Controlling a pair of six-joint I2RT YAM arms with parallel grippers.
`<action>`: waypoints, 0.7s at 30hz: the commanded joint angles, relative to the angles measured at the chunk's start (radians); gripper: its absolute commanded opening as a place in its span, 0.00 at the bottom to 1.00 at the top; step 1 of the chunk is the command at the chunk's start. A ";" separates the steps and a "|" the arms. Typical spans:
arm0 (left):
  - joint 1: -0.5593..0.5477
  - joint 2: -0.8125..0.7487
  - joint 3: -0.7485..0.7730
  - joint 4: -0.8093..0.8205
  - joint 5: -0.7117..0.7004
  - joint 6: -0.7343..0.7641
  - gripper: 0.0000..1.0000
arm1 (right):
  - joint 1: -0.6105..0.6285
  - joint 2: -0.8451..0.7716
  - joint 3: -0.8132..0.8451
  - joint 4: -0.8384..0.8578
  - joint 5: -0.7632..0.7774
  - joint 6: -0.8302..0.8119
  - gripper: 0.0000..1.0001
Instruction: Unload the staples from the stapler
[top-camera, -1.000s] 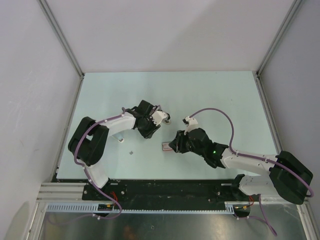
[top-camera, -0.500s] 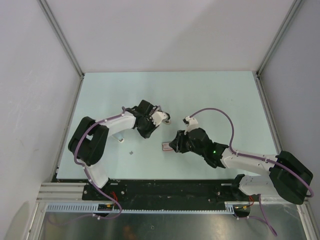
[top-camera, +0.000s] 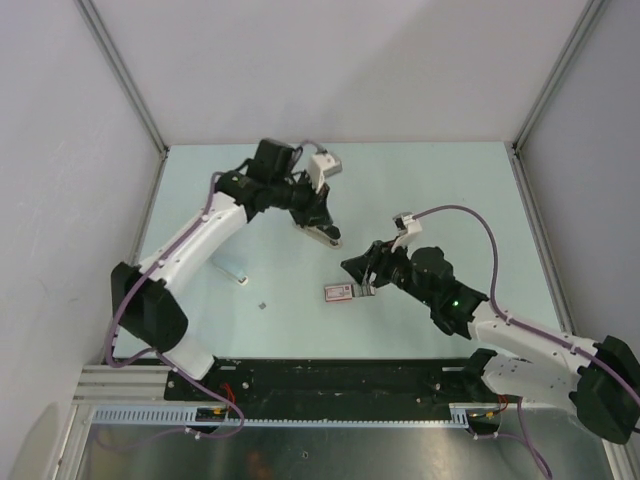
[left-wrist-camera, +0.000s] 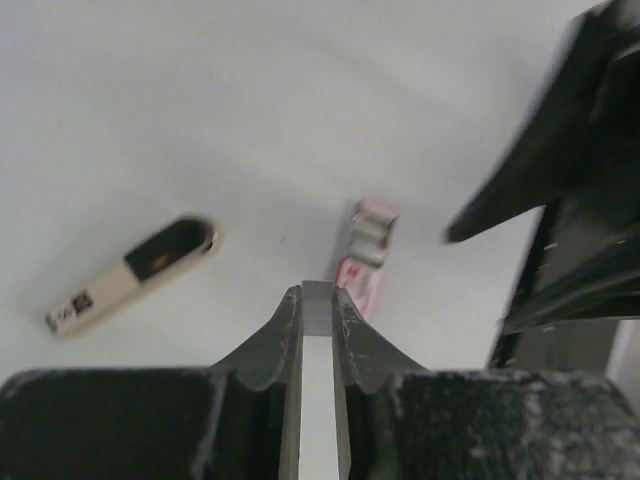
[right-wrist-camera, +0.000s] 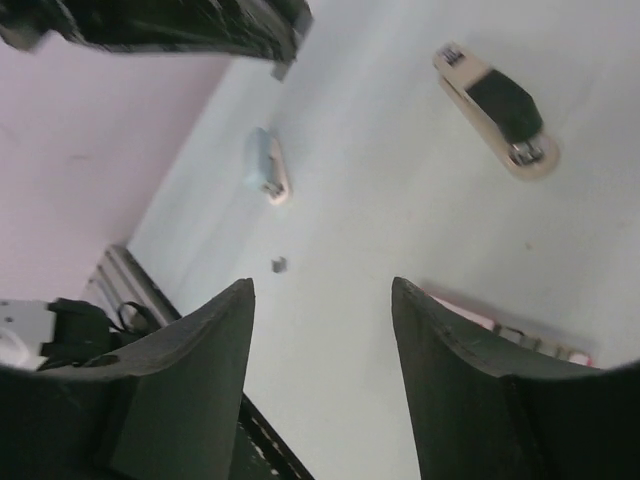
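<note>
At the left of the pale desk, a thin grey-blue bar lies flat. A tiny dark speck sits near it on the side towards the arm bases.

The left arm rises from its base and stretches far across the desk, then bends at the wrist so its end angles back down over the middle. The left tool hangs above the surface with its fingers almost together, pinching a thin grey strip whose end shows just past the fingertips. What the strip is cannot be told.

The beige and black stapler lies on the desk below that tool in the top view. The left wrist view shows it well apart from the fingers.

A small object, pink-red and grey, lies flat near the middle of the desk, ahead of the left tool and touched by neither tool.

The right arm reaches in low from the right. The right tool sits just beside the small object with its fingers spread wide and nothing between them. In the right wrist view one finger hides part of the small object.
</note>
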 joint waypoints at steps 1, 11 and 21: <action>0.037 -0.045 0.154 -0.025 0.388 -0.179 0.11 | -0.016 -0.055 0.014 0.151 -0.114 -0.010 0.66; 0.067 -0.013 0.181 0.095 0.715 -0.471 0.13 | -0.083 -0.139 0.014 0.376 -0.184 0.029 0.76; 0.067 -0.061 0.106 0.209 0.760 -0.577 0.13 | -0.133 -0.063 0.030 0.540 -0.242 0.156 0.76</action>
